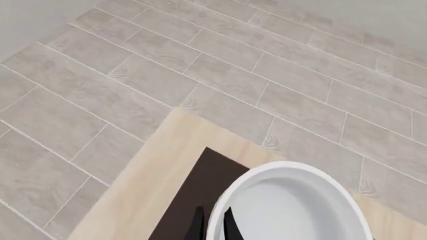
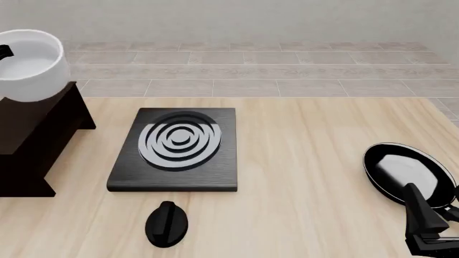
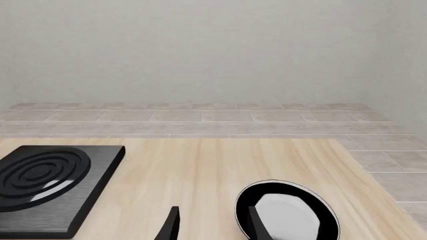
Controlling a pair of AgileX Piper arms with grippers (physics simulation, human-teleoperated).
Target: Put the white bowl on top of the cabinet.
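Left gripper (image 1: 212,225) clamps the near rim of the white bowl (image 2: 30,64), one dark finger inside the wall and one outside, as its wrist view shows; in the front view only a small black tip shows at the bowl's left rim. That bowl sits tilted at the far left, over the top of the dark brown cabinet (image 2: 32,134); whether its base touches the flat top cannot be told. From the left wrist camera the bowl overlaps a dark strip of the cabinet top, with pale table edge and grey floor tiles beyond.

Just right of the cabinet lies the black burner slab (image 2: 176,150) with white concentric rings, flat on the wooden table (image 2: 301,161). A black knob (image 2: 167,224) lies near the slab's front edge.

At the far right rests the shallow black pan (image 2: 405,172) with a white patch inside. Right gripper (image 3: 213,225) hangs near the pan's near side, fingers apart, holding nothing.
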